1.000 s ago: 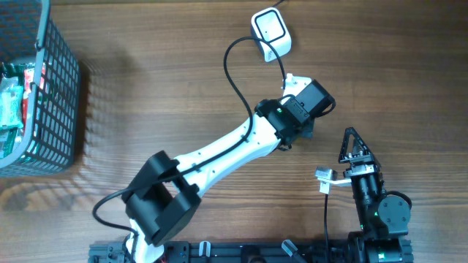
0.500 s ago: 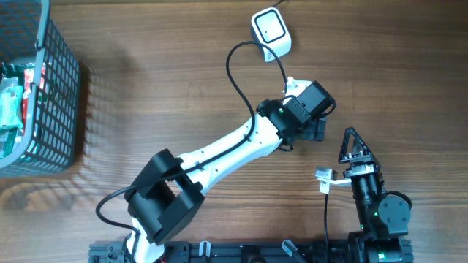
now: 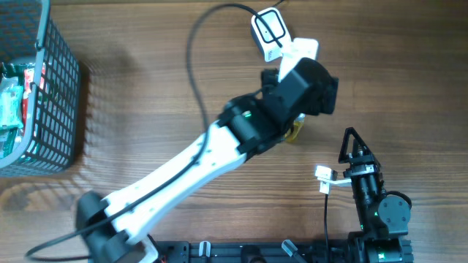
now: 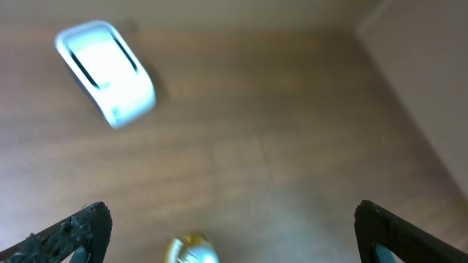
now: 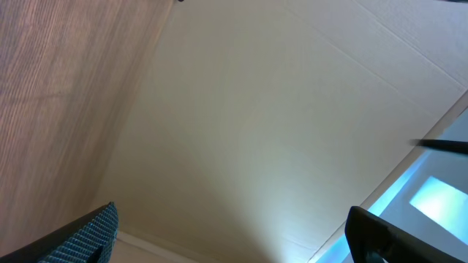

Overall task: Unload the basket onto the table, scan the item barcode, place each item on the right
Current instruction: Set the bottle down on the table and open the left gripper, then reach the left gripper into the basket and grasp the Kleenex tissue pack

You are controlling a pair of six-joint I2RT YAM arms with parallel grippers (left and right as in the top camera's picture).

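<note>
The table is brown wood with streaked grain. The basket is dark grey mesh, its packets green, red and white. The scanner is white, outlined dark. The small item is gold-yellow. The left arm is white and black.

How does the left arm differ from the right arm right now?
The left arm stretches diagonally across the table towards the white scanner; the right arm sits folded at the near edge. The left arm is mostly white; the right arm looks black. Shared: left gripper and right gripper both stand open.
</note>
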